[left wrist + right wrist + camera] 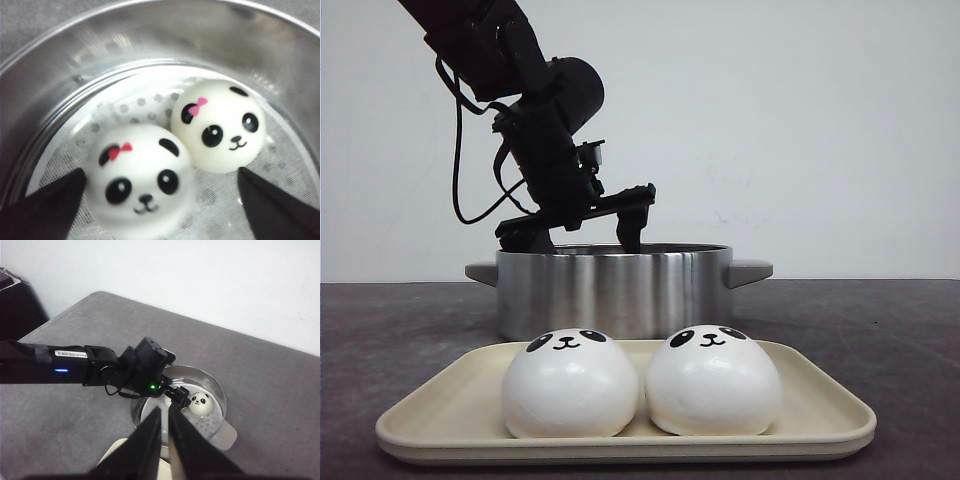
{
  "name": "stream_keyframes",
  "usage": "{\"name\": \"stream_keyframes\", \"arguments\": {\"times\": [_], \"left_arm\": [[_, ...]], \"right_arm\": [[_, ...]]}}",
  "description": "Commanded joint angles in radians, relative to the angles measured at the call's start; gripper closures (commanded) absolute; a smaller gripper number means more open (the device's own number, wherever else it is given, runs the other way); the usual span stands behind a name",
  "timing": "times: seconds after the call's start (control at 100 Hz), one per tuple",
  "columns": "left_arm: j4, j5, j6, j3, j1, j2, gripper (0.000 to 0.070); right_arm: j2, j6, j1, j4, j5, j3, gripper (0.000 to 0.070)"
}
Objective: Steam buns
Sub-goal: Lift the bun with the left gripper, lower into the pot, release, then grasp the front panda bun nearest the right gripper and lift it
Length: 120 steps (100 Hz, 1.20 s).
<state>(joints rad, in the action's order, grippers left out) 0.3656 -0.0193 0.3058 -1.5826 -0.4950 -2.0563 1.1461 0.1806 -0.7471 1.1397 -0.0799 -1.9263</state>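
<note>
Two white panda buns [570,385] [713,380] sit side by side on the beige tray [620,440] in front of the steel pot [610,285]. Two more lie inside the pot on white cloth: a bun with a red bow [137,187] and a bun with a pink bow [218,125]. My left gripper [580,238] reaches down into the pot. It is open [161,172], its fingers wide on either side of the red-bow bun, the right one well apart from it. My right gripper [165,407] hangs high above the pot, shut and holding nothing.
The pot's rim [50,90] and its side handles stand just behind the tray. From above, the left arm [100,370] crosses over the pot [221,402], hiding one bun; the other bun [201,402] shows. A tray corner [114,450] shows below. Grey tabletop lies around.
</note>
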Motion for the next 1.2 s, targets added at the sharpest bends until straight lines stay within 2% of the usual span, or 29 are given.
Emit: {"name": "stream_keyframes", "arguments": {"times": [0.0, 0.3, 0.39, 0.48, 0.72, 0.9, 0.93, 0.96, 1.06, 1.09, 1.13, 1.19], "left_arm": [[0.011, -0.002, -0.002, -0.050, 0.000, -0.014, 0.0050], [0.214, 0.001, -0.002, -0.212, -0.012, 0.086, 0.0065], [0.218, 0.001, -0.004, -0.212, -0.021, 0.172, 0.0065], [0.237, 0.001, -0.004, -0.212, -0.030, 0.270, 0.0065], [0.337, 0.014, -0.040, -0.212, -0.074, 0.557, 0.0065], [0.398, 0.024, -0.061, -0.212, -0.130, 0.756, 0.0065], [0.407, 0.024, -0.062, -0.212, -0.140, 0.784, 0.0065], [0.421, 0.024, -0.061, -0.212, -0.149, 0.810, 0.0065], [0.469, 0.023, -0.064, -0.212, -0.171, 0.889, 0.0066], [0.484, 0.023, -0.067, -0.212, -0.175, 0.908, 0.0065], [0.508, 0.024, -0.071, -0.212, -0.176, 0.932, 0.0065], [0.544, 0.023, -0.082, -0.212, -0.176, 0.964, 0.0065]], "right_arm": [[0.010, 0.004, -0.010, -0.008, 0.000, -0.018, 0.0682], [0.023, -0.003, -0.009, -0.009, -0.017, 0.042, 0.0683], [0.031, 0.030, -0.004, -0.011, -0.053, 0.119, 0.0683], [0.043, 0.077, 0.010, -0.025, -0.045, 0.227, 0.0683], [0.071, 0.214, 0.008, -0.178, 0.063, 0.589, 0.0683], [0.131, 0.311, -0.023, -0.300, 0.209, 0.792, 0.0677], [0.146, 0.318, -0.027, -0.311, 0.233, 0.811, 0.0653], [0.162, 0.324, -0.034, -0.318, 0.249, 0.826, 0.0596], [0.228, 0.347, -0.072, -0.324, 0.258, 0.849, 0.0307], [0.249, 0.347, -0.084, -0.324, 0.255, 0.849, 0.0240], [0.276, 0.352, -0.097, -0.326, 0.254, 0.849, 0.0198], [0.314, 0.365, -0.114, -0.333, 0.241, 0.849, 0.0199]]}}
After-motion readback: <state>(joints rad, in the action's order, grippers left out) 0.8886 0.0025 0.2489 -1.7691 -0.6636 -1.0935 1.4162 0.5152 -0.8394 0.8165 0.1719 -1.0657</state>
